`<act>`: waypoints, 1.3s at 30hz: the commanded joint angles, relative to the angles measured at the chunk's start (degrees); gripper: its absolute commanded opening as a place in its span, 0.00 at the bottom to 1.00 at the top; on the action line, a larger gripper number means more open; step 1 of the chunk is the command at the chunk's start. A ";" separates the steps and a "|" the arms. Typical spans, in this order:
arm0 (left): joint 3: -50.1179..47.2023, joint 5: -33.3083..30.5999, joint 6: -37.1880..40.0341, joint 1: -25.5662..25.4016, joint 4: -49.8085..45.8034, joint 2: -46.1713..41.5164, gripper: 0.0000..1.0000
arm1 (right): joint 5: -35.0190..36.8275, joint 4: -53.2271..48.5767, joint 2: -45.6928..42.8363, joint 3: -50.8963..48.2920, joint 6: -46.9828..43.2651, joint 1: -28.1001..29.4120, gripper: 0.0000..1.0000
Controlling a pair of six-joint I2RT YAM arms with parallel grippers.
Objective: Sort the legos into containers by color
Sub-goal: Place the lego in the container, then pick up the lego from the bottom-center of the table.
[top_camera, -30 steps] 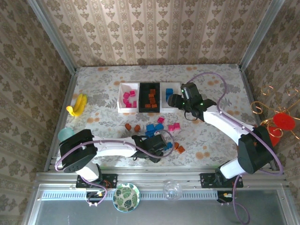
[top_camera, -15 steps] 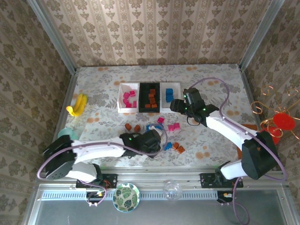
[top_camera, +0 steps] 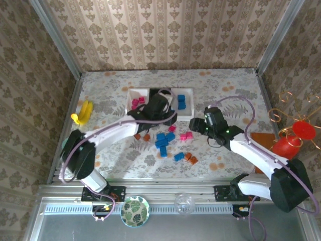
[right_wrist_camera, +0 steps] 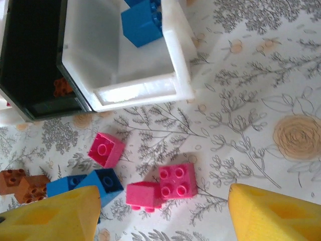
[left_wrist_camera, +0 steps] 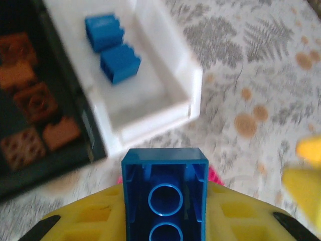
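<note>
Left gripper (top_camera: 161,101) is over the black tray (left_wrist_camera: 75,95), near the row of 3 containers at the table's far side. Its yellow fingers (left_wrist_camera: 235,218) are clamped on 1 blue lego (left_wrist_camera: 164,198), held underside up with 2 round tubes showing. In the left wrist view, the right white tray (left_wrist_camera: 145,95) lies just beyond that lego and holds 2 blue legos (left_wrist_camera: 120,63). The black tray beside it holds orange-brown legos (left_wrist_camera: 35,100). The left white tray (top_camera: 131,114) holds pink legos (top_camera: 136,103). Right gripper (top_camera: 198,125) hangs over the table (top_camera: 225,85), just in front of the right white tray. Its fingers (right_wrist_camera: 50,216) are spread wide with nothing between them, above 3 loose pink legos (right_wrist_camera: 178,181). Loose blue legos (top_camera: 163,140) sit in a cluster mid-table, with 2 orange-brown loose legos (top_camera: 141,136) to their left. More lie nearer the arms: 1 blue (top_camera: 178,156) and orange ones (top_camera: 190,158). Yellow banana (top_camera: 83,113) lies at the table's left side, well apart from the trays.
</note>
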 commanded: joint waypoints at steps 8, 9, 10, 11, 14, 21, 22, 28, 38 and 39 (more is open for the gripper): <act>24.37 3.56 3.07 4.19 -5.34 20.71 0.27 | 1.39 -4.81 -8.64 -5.14 1.60 -0.29 0.70; 26.30 3.68 2.96 4.39 -5.89 22.18 0.27 | 1.26 -5.06 -9.24 -5.47 1.68 -0.26 0.70; 27.79 3.73 2.73 4.49 -6.43 23.71 0.28 | 1.12 -5.17 -9.68 -5.70 1.73 -0.23 0.70; 29.48 3.93 2.51 4.60 -6.92 24.91 0.29 | 0.86 -5.19 -10.11 -6.08 1.85 -0.20 0.70; 34.31 4.49 1.91 4.68 -8.78 28.53 0.35 | -0.18 -5.55 -10.64 -6.65 1.70 -0.12 0.70; 41.04 5.74 0.59 5.08 -11.48 31.95 0.62 | -2.52 -6.20 -10.20 -7.76 1.16 1.78 0.70; 40.70 6.41 0.26 5.10 -11.18 31.39 0.66 | -2.73 -6.11 -10.07 -7.90 1.08 2.16 0.70; 29.48 8.01 -1.79 3.99 -2.10 20.66 0.88 | -2.97 -5.02 -7.85 -7.49 0.13 4.98 0.71; -4.05 4.47 -5.98 2.20 12.65 -5.69 1.00 | -1.67 -7.54 2.25 -1.03 -8.47 18.87 0.70; -7.43 3.47 -6.27 2.18 12.89 -8.61 1.00 | -0.88 -7.72 3.42 -0.36 -9.30 20.42 0.70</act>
